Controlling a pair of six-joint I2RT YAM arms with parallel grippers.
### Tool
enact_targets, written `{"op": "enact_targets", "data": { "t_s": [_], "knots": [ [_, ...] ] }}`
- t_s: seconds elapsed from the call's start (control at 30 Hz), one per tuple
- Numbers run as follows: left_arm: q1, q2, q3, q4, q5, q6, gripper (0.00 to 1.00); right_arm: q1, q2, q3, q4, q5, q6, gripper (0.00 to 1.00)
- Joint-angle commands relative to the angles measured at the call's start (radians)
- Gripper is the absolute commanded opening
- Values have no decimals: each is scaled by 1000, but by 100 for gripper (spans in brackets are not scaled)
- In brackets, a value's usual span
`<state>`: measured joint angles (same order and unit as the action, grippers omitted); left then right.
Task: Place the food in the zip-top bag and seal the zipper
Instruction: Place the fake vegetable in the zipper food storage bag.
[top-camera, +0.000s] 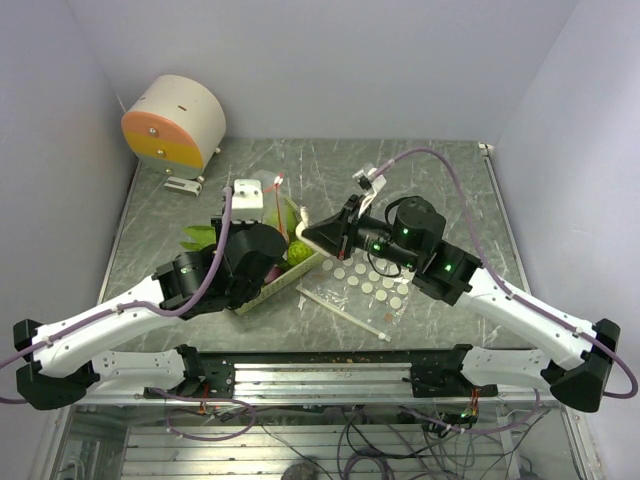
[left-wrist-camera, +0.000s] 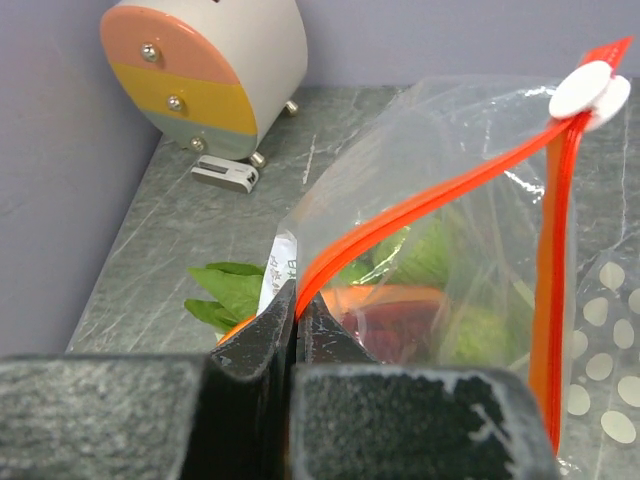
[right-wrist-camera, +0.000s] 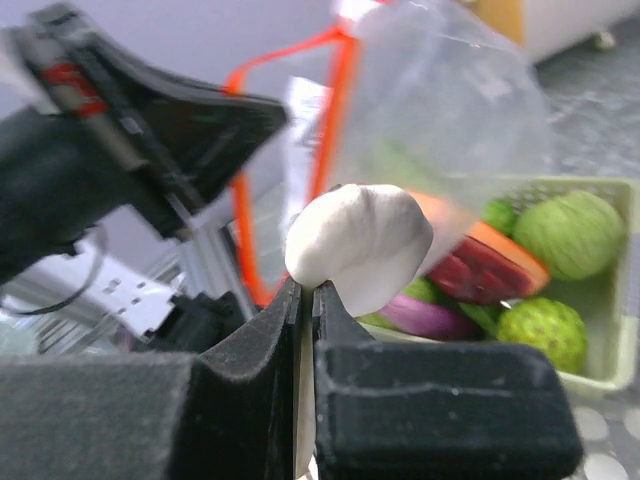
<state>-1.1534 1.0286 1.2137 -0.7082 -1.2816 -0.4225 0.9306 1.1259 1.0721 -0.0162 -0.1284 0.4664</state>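
Risk: left gripper clamps bag rim, right gripper pinches white piece by its edge; shallow hold may slip, or piece may snag the limp, one-sided mouth.

A round striped drum stands at my counter's far left corner. The pale-green basket sits mid-counter.

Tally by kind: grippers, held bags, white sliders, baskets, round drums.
Grippers: 2, left gripper, right gripper
Bag, held: 1
Slider: 1
Basket: 1
Drum: 1
Total: 6
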Motion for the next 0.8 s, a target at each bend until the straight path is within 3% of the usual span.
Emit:
{"op": "enact_targets", "data": {
  "t_s": [0.0, 0.37, 0.77],
  "knots": [
    [3, 22, 12, 55, 29, 9, 7, 1, 4, -15, 128, -255, -30, 0],
    [3, 23, -26, 160, 89, 41, 7, 9, 48, -32, 288, -336, 41, 0],
    [2, -90, -69, 205, 198, 11, 7, 10, 124, -24, 222, 10, 64, 0]
  ]
}}
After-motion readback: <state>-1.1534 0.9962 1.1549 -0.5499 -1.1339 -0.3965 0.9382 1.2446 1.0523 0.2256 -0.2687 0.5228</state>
